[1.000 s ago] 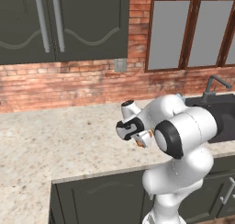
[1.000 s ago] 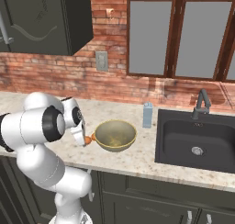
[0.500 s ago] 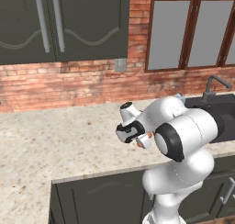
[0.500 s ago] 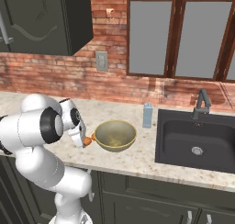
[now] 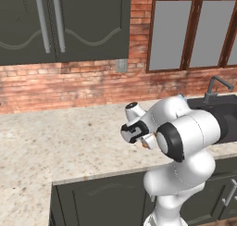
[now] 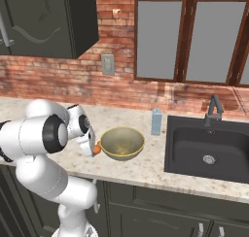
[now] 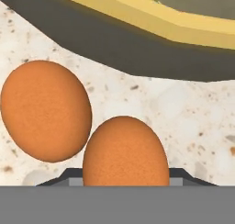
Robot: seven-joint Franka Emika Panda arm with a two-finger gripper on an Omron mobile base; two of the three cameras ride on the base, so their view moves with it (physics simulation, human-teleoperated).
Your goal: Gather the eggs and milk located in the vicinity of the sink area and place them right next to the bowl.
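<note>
My gripper is shut on an orange-brown egg, low over the speckled counter. A second egg lies on the counter just beside it, close to touching. The olive-tan bowl curves right behind both eggs. In the right base view the gripper holds the egg against the bowl's left side. The pale blue-grey milk carton stands upright between the bowl and the dark sink. In the left base view the gripper is partly hidden by my arm.
The dark faucet rises behind the sink, beneath the windows. A brick wall with an outlet backs the counter. Dark cabinets hang above on the left. The counter's front edge runs just below the bowl.
My hand has lowered a little with the egg, toward the counter at the bowl's left side. The bowl and the milk carton have not moved.
</note>
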